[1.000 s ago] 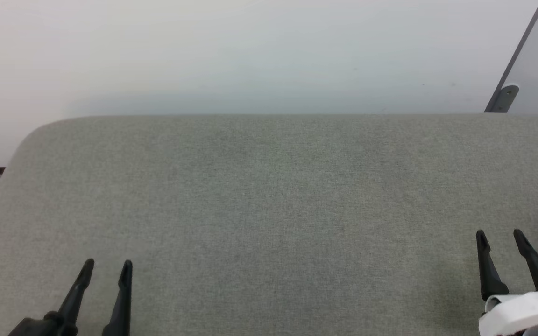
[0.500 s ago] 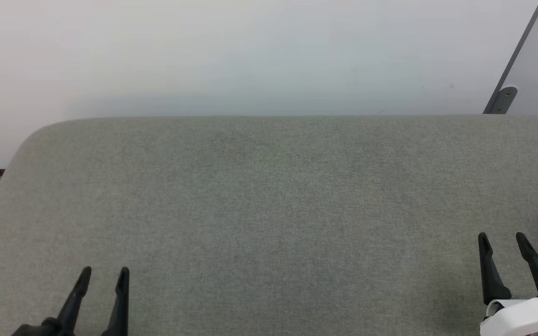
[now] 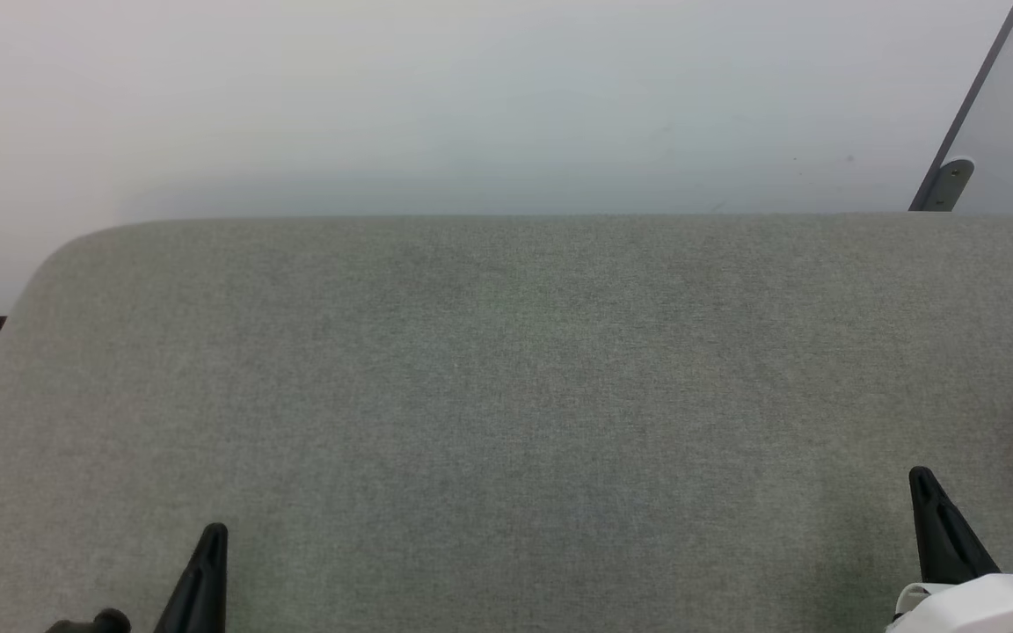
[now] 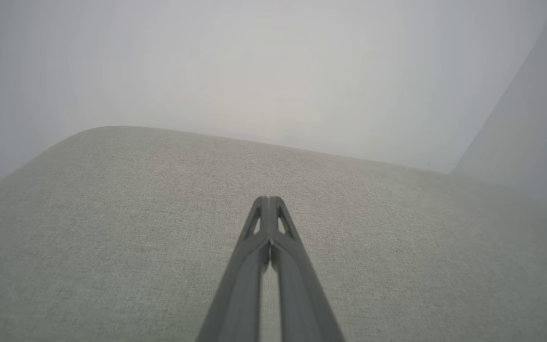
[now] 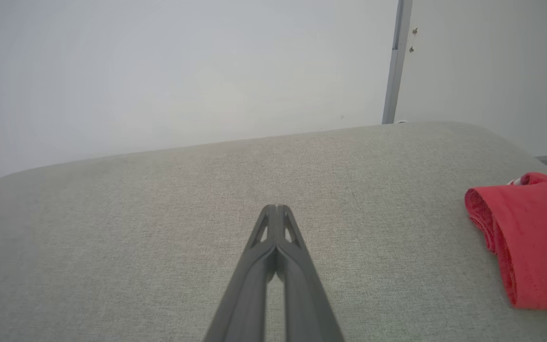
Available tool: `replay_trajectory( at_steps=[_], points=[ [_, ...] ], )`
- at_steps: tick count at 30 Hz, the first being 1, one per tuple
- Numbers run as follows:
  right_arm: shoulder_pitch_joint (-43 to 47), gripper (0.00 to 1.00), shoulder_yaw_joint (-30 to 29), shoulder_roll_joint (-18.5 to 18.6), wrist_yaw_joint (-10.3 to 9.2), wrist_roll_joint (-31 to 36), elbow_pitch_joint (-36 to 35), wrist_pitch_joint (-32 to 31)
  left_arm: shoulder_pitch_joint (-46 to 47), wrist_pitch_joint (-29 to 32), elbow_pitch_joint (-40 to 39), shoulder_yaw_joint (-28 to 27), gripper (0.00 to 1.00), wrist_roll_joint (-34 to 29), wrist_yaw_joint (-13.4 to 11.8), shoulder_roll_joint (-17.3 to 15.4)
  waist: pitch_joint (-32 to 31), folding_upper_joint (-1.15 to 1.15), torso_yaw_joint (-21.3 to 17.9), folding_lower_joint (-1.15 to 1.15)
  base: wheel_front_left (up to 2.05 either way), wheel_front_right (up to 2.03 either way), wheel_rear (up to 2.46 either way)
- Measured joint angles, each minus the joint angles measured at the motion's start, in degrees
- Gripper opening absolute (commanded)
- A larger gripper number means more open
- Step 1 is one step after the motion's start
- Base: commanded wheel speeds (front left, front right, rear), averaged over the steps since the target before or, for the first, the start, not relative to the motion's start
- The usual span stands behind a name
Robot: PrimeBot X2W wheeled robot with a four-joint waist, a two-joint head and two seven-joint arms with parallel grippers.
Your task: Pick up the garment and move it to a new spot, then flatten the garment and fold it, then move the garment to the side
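Now the garment (image 5: 530, 237) lies folded at the right end of the grey cushion (image 5: 159, 213). Near it, toward the cushion's middle, the right gripper (image 5: 277, 209) has its fingers pressed together, holding nothing. Over the cushion's left part, the left gripper (image 4: 268, 200) is likewise closed and empty.

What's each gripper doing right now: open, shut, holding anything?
Left gripper: shut, holding nothing.
Right gripper: shut, holding nothing; the garment lies apart from it.
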State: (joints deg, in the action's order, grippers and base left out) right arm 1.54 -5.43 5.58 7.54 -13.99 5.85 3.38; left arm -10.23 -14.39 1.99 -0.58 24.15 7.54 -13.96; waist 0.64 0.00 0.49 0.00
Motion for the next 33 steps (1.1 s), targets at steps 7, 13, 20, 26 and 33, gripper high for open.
replay_trajectory(
  at_steps=[7,13,20,26,33],
  points=[
    [-0.14,0.0,-0.04,-0.24,0.0,-7.51,0.69,-0.98,1.12,1.8,1.14,-0.16,0.0,6.89,0.0,0.87,-0.03,0.0,-0.03,0.0,0.0,0.0,0.0],
    [-0.71,0.0,-0.05,-0.42,0.0,-13.61,1.31,-1.74,2.44,3.22,2.3,-0.4,0.0,12.34,0.0,1.43,-0.05,0.0,-0.05,0.0,0.0,0.0,0.0],
    [-1.08,0.0,-0.09,-0.58,0.0,-19.98,1.89,-2.47,3.78,4.76,3.36,-0.67,0.0,18.18,0.0,2.19,-0.08,0.0,-0.08,0.0,0.0,0.0,0.0],
    [-2.04,0.0,-0.16,-0.74,0.0,-25.22,2.43,-3.18,4.81,5.9,4.21,-0.9,0.0,22.84,0.0,2.83,-0.1,0.0,-0.1,0.0,0.0,0.0,0.0],
    [-2.25,0.0,-0.26,-0.94,0.0,-30.88,3.05,-3.89,6.04,7.4,4.89,-1.18,0.0,27.74,0.0,3.49,-0.13,0.0,-0.13,0.0,0.0,0.0,0.0]
  ],
)
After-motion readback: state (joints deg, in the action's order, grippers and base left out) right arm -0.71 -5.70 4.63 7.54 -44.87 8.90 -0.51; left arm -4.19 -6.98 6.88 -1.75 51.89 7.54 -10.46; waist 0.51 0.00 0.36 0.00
